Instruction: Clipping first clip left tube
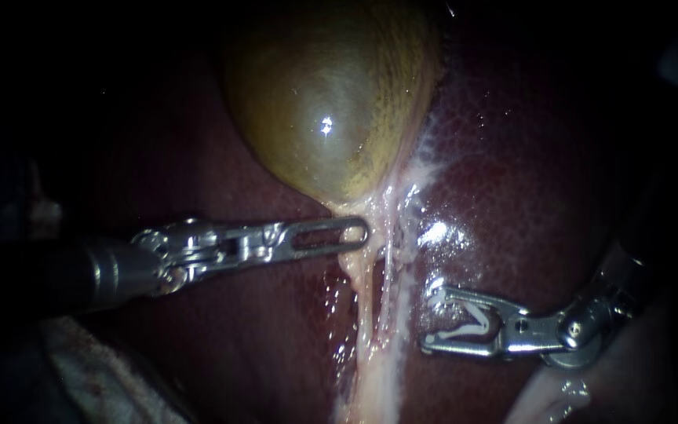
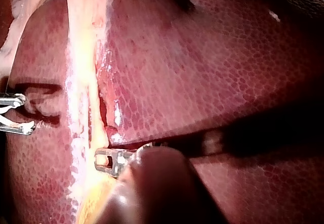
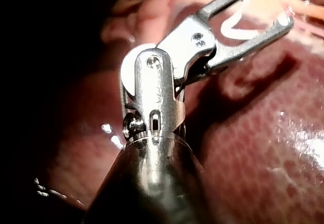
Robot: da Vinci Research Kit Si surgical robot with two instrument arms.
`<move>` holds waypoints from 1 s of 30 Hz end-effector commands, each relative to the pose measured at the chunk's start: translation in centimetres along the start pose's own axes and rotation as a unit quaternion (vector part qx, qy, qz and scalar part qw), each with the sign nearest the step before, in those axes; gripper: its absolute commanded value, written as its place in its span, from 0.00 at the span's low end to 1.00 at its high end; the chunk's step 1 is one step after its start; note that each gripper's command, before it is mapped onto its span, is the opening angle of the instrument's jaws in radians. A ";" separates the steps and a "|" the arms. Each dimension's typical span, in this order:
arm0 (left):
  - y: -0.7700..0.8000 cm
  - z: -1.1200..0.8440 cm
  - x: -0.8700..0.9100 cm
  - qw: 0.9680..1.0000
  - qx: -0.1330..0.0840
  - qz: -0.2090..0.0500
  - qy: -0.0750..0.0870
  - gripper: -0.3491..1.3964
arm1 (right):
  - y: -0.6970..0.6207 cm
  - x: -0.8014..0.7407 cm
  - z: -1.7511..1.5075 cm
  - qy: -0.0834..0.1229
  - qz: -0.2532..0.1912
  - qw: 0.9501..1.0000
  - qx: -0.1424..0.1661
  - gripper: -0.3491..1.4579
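The yellow-green gallbladder [image 1: 331, 102] lies on the dark red liver [image 1: 551, 157]. From its neck two pale tubes run down side by side, the left tube [image 1: 363, 306] and a thinner one [image 1: 391, 283] to its right. My left instrument [image 1: 359, 233] comes in level, its slotted jaws shut on the pale tissue at the gallbladder's neck; the left wrist view shows that tip [image 2: 104, 161] on the pale strand [image 2: 83, 82]. My right instrument [image 1: 429, 318] sits right of the tubes, clear of them, jaws wide apart with a white V-shaped clip [image 1: 472, 318] seated between them [image 3: 271, 6].
A pale cloth [image 1: 96, 377] lies at the lower left under the left shaft. Pale fatty tissue [image 1: 547, 392] shows at the lower right below the right instrument. Wet film glistens on the liver beside the tubes.
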 end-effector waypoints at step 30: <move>0.49 -0.47 0.15 1.000 -0.004 -0.012 -0.013 0.00 | 0.00 0.00 0.00 0.000 0.000 1.000 0.000 0.44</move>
